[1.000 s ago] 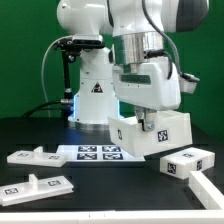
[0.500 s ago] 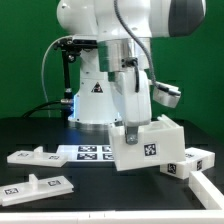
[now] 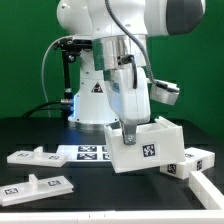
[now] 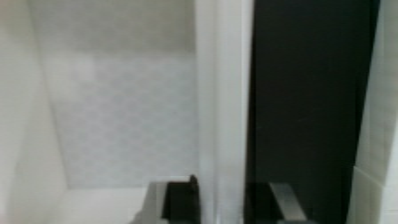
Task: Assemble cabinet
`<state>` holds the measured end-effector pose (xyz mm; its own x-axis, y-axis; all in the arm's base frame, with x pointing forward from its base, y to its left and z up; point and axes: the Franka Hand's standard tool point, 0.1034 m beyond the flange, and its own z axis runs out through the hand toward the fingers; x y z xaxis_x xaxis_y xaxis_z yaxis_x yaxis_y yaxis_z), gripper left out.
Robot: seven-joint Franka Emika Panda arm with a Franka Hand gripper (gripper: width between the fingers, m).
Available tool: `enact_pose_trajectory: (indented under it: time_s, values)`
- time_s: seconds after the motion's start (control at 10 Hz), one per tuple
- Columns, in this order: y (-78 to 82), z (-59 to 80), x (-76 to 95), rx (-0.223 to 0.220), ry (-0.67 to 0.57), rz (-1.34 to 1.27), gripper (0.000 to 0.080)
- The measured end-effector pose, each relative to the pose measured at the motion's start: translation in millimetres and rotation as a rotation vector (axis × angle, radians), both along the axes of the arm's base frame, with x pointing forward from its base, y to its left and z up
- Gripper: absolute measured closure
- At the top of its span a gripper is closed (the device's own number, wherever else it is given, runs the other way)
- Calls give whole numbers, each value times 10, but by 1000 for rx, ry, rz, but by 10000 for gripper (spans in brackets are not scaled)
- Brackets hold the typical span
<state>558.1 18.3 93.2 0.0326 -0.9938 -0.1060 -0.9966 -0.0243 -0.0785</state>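
**Figure: exterior and wrist views, one arm.** You are looking at the gripper [image 3: 129, 127] holding the cabinet body [image 3: 152, 150] by one wall and carrying it over the black table [image 3: 100, 195].

In the wrist view the two fingers [image 4: 180, 203] are straddling one upright wall [image 4: 222, 100] of that body. One finger is standing on the pale inner side and the other on the dark outer side. They appear to be clamped on the wall, though the contact itself is showing only at the picture's edge.

Note the relation that is governing the next move:
- **Axis:** the wall's long edge is running straight away between the fingers, across their closing direction.
- **Offset:** most of the body is hanging off to one side of the gripper, toward the exterior view's right. You are therefore holding the part off-centre, and any lift or turn is likely to make it swing about the grip.

The body's base is hanging tilted, not resting flat on the table.

The marker board [image 3: 92, 152] is lying just beside the body, below the gripper. Two loose panels [image 3: 32, 156] are lying well apart on the side away from the body's bulk. A further tagged part [image 3: 190, 160] is lying just beyond the body.
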Motion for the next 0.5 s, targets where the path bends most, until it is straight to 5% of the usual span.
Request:
enact_pose_trajectory:
  time_s: [0.3,0.5]
  values:
    - [-60,110,671,68,54,-11,709]
    - [-52,85,672,61,47,-10,709]
